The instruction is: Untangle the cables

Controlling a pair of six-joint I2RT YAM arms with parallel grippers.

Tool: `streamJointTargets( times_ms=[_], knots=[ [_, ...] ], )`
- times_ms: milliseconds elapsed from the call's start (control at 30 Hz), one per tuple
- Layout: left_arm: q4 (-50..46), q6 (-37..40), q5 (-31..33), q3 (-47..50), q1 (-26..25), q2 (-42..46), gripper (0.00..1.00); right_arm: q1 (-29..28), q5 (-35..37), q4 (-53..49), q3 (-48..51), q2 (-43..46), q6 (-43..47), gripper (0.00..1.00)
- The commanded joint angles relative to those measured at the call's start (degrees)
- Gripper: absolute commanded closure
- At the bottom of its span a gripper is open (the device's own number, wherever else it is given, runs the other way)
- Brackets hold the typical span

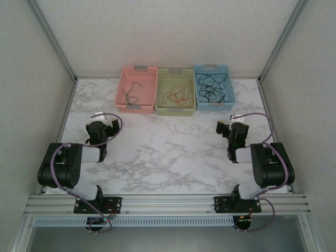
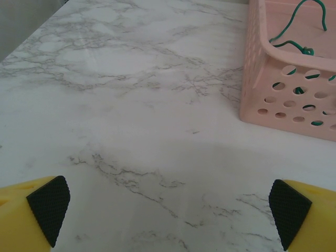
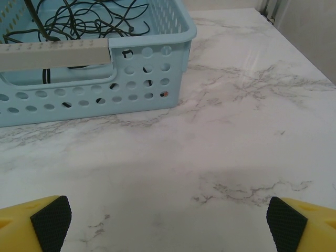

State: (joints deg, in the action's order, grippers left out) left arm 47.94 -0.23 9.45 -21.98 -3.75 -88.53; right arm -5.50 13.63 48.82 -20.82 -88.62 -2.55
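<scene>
- Left claw [image 2: 168, 210]: its fingers are spread wide with nothing between them, and it hangs low over the bare marble surface [image 2: 131, 105]. The pink basket [image 2: 262, 100] sits ahead of it and to its right.
- Right claw [image 3: 168, 215]: its fingers are also wide apart and empty above the surface. The blue basket [image 3: 131, 84] is ahead of it and to its left.
- The step in hand looks like a reach for the next strand. The densest knot lies nearest the right claw, so that arm seems best placed.
- To do it well, come down over the basket rim and pinch one loop near a free end. Lift slowly so the rest slides off rather than tightening.
- The left claw could pin the pile or the basket, which is light and may ride up with the wire.
- The pink basket, just ahead of the left claw, holds one thin dark green cable [image 2: 294, 31]. It lies loosely curved and partly shows through the wall holes.
- The green basket [image 1: 176, 109] is in the same row, between the two claws. It holds a few red and orange cables [image 1: 176, 94] that overlap, though how tightly I cannot tell.
- The blue basket, just ahead of the right claw, holds black cables [image 3: 79, 18] heaped in many crossing loops, clearly the most tangled lot.
</scene>
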Motion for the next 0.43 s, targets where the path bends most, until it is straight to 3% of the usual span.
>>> streamJointTargets(
  times_ms=[0, 400],
  knots=[
    [0.79, -0.47, -0.58, -0.9, 0.49, 0.41, 0.0, 0.07, -0.03, 0.46, -0.89, 0.21, -0.09, 0.01],
    [0.79, -0.49, -0.58, -0.95, 0.49, 0.45, 0.0, 0.53, -2.11, 0.01, -1.07, 0.29, 0.23, 0.01]
  ],
)
